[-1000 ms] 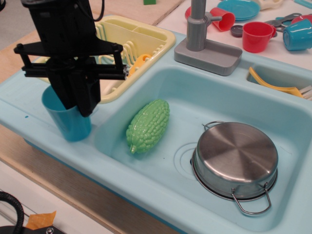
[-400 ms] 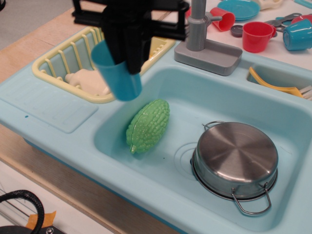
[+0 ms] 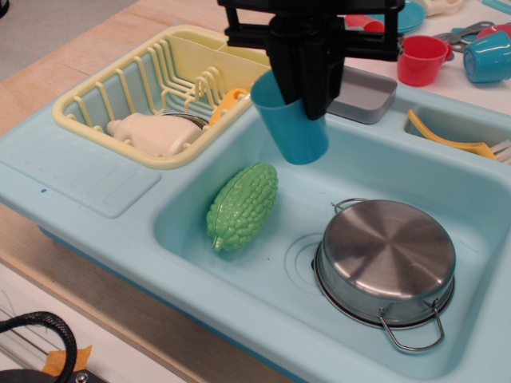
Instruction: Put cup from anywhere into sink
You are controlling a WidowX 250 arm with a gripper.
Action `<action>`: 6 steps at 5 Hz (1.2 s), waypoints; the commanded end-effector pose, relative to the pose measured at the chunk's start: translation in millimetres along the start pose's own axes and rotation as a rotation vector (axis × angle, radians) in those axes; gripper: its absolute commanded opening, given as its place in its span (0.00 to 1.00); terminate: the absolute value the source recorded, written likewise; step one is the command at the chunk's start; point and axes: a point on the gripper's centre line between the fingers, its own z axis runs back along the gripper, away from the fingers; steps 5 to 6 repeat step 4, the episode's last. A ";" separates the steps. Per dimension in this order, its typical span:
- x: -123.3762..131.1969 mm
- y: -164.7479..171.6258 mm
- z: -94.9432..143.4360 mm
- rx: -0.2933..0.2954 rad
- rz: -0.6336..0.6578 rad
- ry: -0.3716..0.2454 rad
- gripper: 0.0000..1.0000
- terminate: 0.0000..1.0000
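Currently: claw [image 3: 307, 84] clamped on blue cup [image 3: 292, 124] | cup upright, raised above sink [image 3: 96, 171] basin | below: green gourd [image 3: 242, 206], steel pot [image 3: 386, 259]

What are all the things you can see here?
cup: 1, blue, held up over the sink basin
sink: 1, pale blue, fills most of the picture
gourd: 1, green, lying in the basin at the left
pot: 1, silver, upside down in the basin at the right
dish rack: 1, yellow, on the sink's back left
white bottle: 1, lying in the dish rack
red cups: 2, on the counter behind the sink
blue mug: 1, far right on the counter
hand: 1, black, shut on the cup's rim
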 end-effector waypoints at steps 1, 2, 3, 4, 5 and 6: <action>9.1 -2.8 5.3 -0.017 -0.019 -0.037 1.00 0.00; 9.1 -2.8 5.3 -0.017 -0.019 -0.037 1.00 0.00; 9.1 -2.8 5.3 -0.017 -0.019 -0.037 1.00 0.00; 9.1 -2.8 5.3 -0.017 -0.019 -0.037 1.00 1.00; 9.1 -2.8 5.3 -0.017 -0.019 -0.037 1.00 1.00; 9.1 -2.8 5.3 -0.017 -0.019 -0.037 1.00 1.00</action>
